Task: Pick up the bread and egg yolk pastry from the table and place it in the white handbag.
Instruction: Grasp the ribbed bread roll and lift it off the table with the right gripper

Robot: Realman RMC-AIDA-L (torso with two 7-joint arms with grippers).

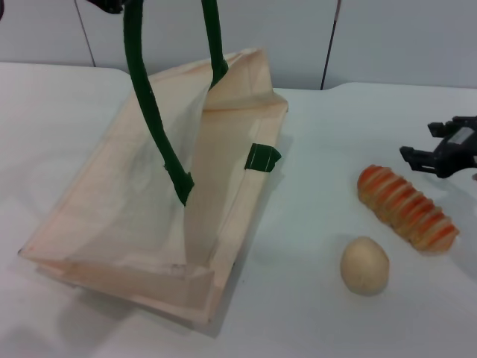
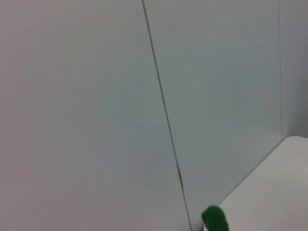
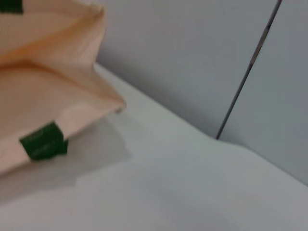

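One white handbag left of centre with two green rope handles raised, one bread and one egg yolk pastry lower right on tabletop, right gripper at right edge with fingers apart, left gripper nearly closed on a handle

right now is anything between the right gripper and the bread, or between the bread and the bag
Nothing visible. The right gripper hangs just behind the bread, with bare table between the bread and the white handbag; the egg yolk pastry sits nearer, off that line.

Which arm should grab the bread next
Right, probably. The right gripper hovers just beyond the bread, on that side of the table. The left arm is up at the handbag handle, holding the bag open.
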